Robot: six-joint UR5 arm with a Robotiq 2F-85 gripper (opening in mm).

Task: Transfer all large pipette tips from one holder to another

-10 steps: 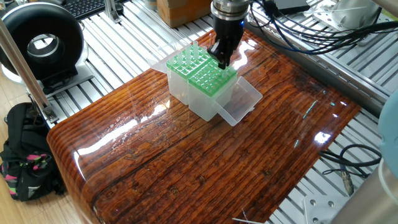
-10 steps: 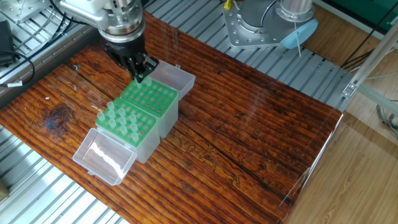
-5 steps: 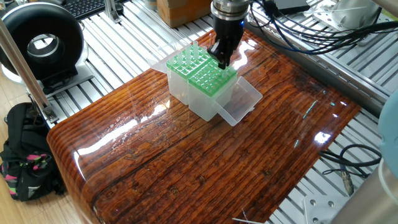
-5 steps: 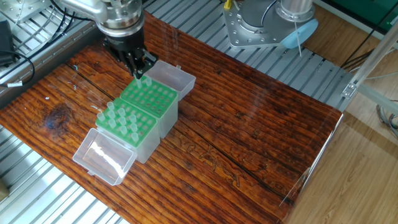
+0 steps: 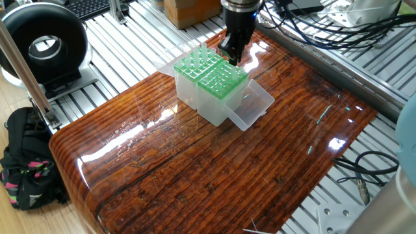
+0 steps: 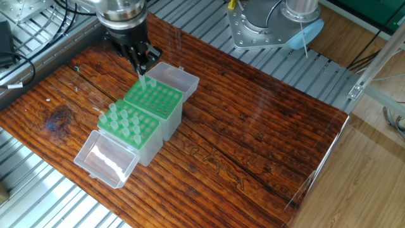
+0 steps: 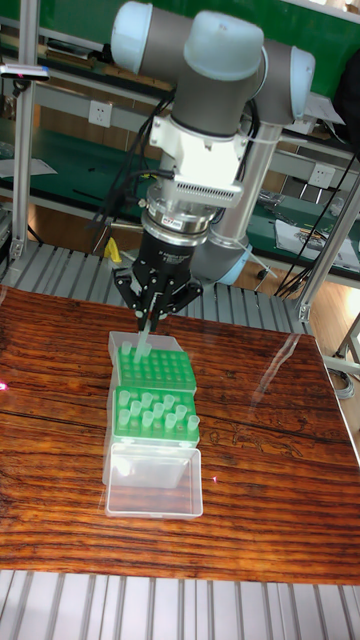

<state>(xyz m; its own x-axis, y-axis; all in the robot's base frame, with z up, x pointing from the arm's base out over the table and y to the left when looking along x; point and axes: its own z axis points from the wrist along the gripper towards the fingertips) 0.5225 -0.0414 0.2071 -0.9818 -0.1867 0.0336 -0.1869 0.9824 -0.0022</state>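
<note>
The black two-finger tool point(image 7: 147, 322) hangs above the back corner of the far green-topped clear plastic holder point(image 6: 154, 101), pinching one translucent whitish pipette tip point(image 7: 141, 344) whose point sits just over the holes; more such tips point(image 6: 124, 123) stand in the near holder point(image 7: 153, 423) on the wooden table point(image 6: 253, 139).

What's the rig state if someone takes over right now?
Claw: just above the corner of the rack nearer the arm; gripping a tip.
One tip sits at that corner, beside the one in the claw; the rest of that rack looks empty.
Other rack holds a batch of tips, roughly a dozen.
Done: roughly a dozen tips across.
Left: move the remaining tips over.
</note>
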